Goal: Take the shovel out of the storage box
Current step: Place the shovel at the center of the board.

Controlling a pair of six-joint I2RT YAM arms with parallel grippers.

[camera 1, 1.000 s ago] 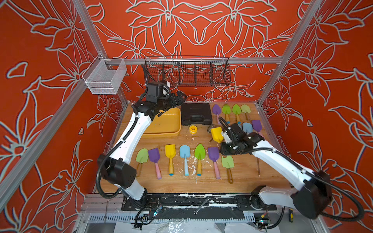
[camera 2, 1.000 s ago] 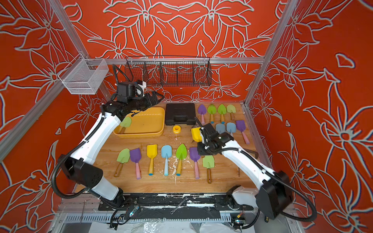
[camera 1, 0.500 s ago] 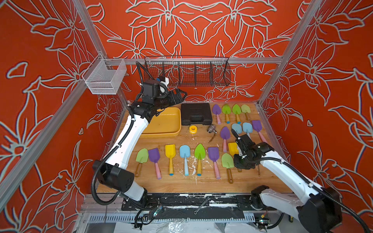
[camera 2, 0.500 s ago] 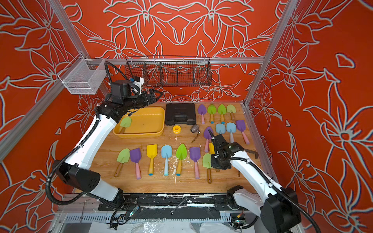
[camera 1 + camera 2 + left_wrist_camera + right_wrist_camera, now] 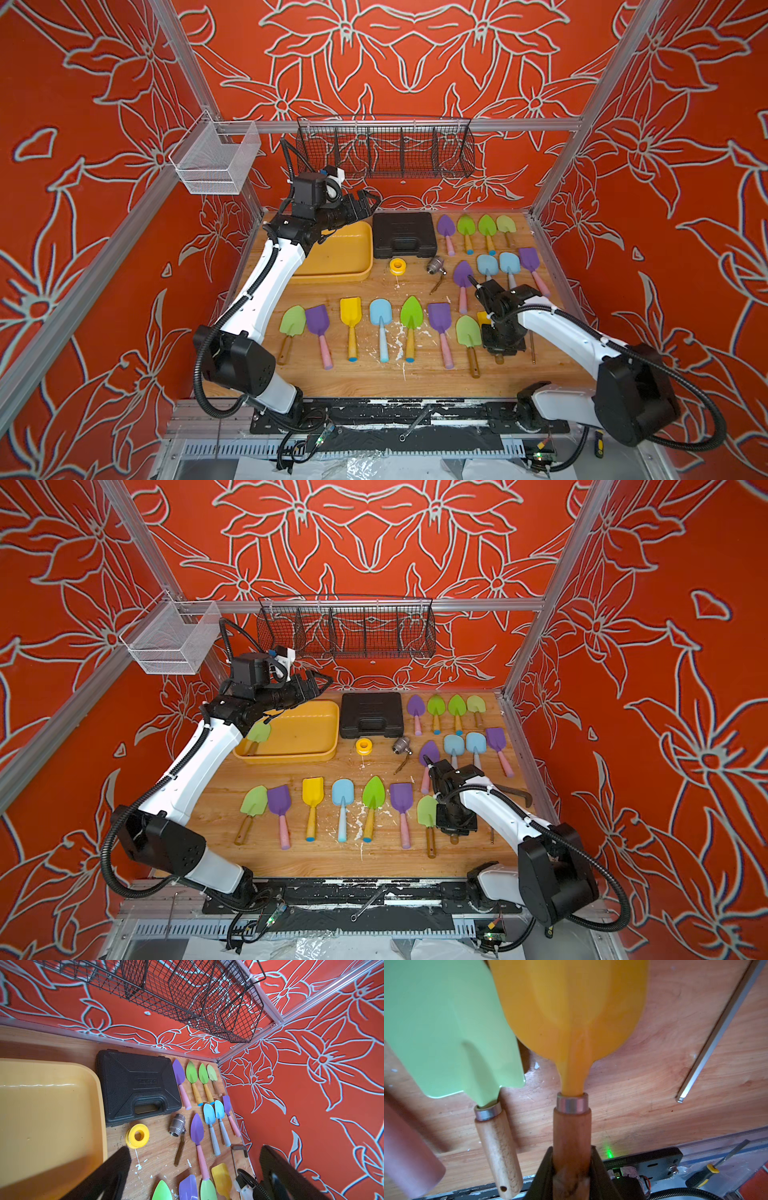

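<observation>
Over the last second my right end effector (image 5: pixel 572 1159) has swung the yellow shovel (image 5: pixel 571 1012) from mid-frame to the lower right of both top views, beside the row-end green shovel (image 5: pixel 446 1022), and stays clamped on its wooden handle. My left end effector (image 5: pixel 318 684) has barely shifted: wide open, empty, above the storage box (image 5: pixel 291 757). One removal is nearly finished, yet a pale green shovel (image 5: pixel 259 732) still lies in the box's left end. Count: fifteen shovels on the tabletop (image 5: pixel 415 378), one held, one boxed; one black case (image 5: pixel 404 235), one tape roll (image 5: pixel 397 266), one valve (image 5: pixel 435 264), one black basket (image 5: pixel 384 151), one silver basket (image 5: pixel 216 166)
</observation>
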